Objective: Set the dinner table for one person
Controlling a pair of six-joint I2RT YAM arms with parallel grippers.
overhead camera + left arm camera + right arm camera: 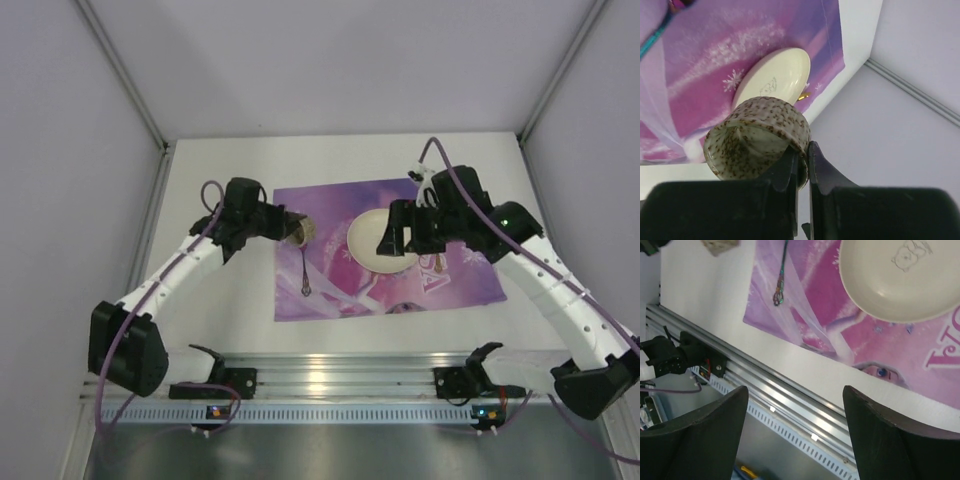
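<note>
The white dinner table (230, 310) carries a purple placemat (330, 205). A cream plate (372, 245) lies on the mat's middle, and a spoon (304, 270) lies left of it. My left gripper (285, 228) is shut on the rim of a brown-speckled cup (299, 233) over the mat's far left part. In the left wrist view the cup (757, 137) is tilted, its wall pinched between my fingers (820, 170). My right gripper (400, 238) is open and empty over the plate's right edge. The right wrist view shows the plate (900, 280) and spoon (780, 280).
A small gold-tinted item (437, 265) lies right of the plate, partly hidden under the right arm. An aluminium rail (330, 375) runs along the near table edge. Grey walls enclose the left, back and right sides.
</note>
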